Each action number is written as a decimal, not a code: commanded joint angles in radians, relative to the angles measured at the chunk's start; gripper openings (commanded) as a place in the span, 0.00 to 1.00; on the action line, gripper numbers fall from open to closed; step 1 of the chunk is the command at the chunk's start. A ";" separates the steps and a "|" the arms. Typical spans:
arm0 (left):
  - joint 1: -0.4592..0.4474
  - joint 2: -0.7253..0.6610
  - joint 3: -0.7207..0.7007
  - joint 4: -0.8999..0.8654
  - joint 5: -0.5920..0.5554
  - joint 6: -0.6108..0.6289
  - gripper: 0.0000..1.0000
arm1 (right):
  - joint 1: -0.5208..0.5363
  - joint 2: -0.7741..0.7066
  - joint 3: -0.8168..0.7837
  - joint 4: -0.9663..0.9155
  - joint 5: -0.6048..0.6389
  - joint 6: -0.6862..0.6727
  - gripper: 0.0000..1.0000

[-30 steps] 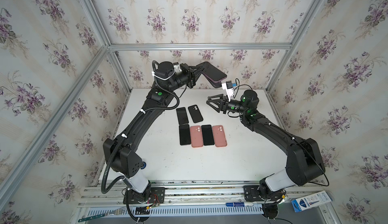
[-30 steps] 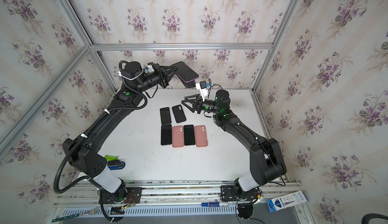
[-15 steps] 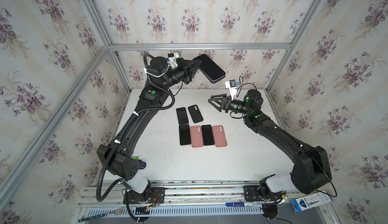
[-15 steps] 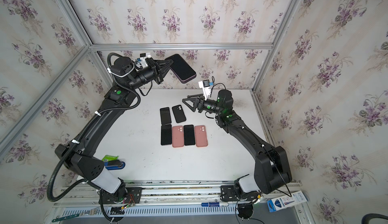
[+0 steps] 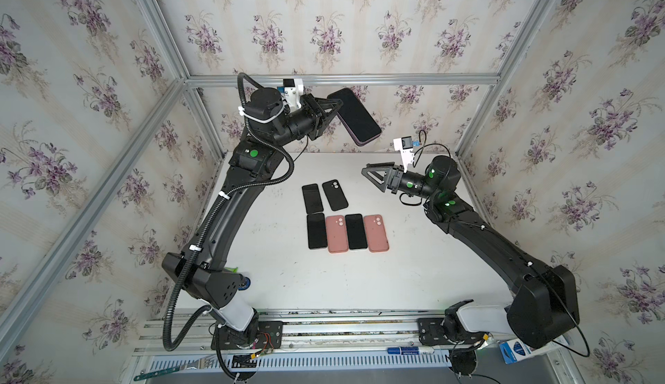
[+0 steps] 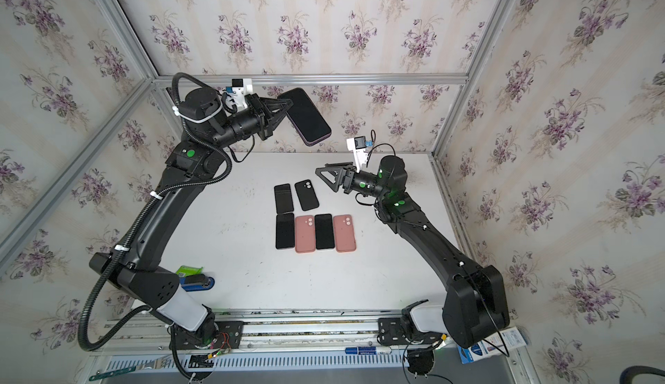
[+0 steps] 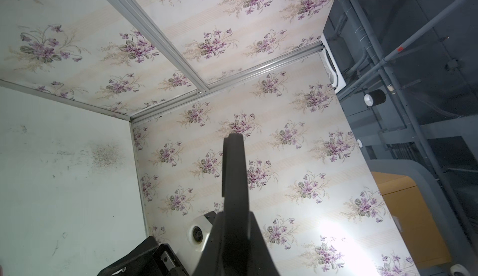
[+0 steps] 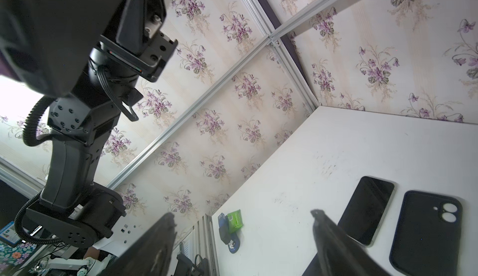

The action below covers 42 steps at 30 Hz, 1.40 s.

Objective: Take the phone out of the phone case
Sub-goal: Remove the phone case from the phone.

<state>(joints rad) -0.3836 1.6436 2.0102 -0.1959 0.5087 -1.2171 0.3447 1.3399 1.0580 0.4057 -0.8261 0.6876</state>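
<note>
A dark phone in a purple phone case is held high in the air near the back wall in both top views, with my left gripper shut on one end of it. The left wrist view shows the phone edge-on between the jaws. My right gripper is lower and to the right, apart from the phone, jaws wide open and empty. The right wrist view shows its open fingers over the white table.
Three bare black phones, a black case and two pink cases lie in rows mid-table. A green packet and a blue item sit by the left arm's base. Floral walls with metal frame rails enclose the table.
The left arm has carried the cased phone up and to the left, away from the right gripper. The right gripper has opened wider and drawn back to the right.
</note>
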 commanded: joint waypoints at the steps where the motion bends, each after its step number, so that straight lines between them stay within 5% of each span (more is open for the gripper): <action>1: 0.000 0.006 0.071 -0.063 -0.004 0.159 0.00 | -0.006 -0.010 0.039 -0.070 0.005 0.016 0.86; 12: 0.008 0.015 0.185 -0.188 0.095 0.424 0.00 | -0.042 -0.033 0.077 -0.171 -0.038 0.011 0.87; 22: 0.068 -0.005 0.188 -0.231 0.288 0.662 0.00 | -0.052 -0.046 0.109 -0.313 -0.051 -0.272 0.86; 31: 0.109 -0.057 0.154 -0.382 0.462 0.937 0.00 | -0.064 0.031 0.193 -0.366 -0.165 -0.422 0.71; 42: 0.110 -0.059 0.094 -0.374 0.623 1.079 0.00 | -0.062 0.214 0.248 0.184 -0.419 -0.069 0.49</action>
<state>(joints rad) -0.2752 1.5829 2.0991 -0.6163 1.0630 -0.1890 0.2817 1.5295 1.2732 0.3389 -1.1557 0.4725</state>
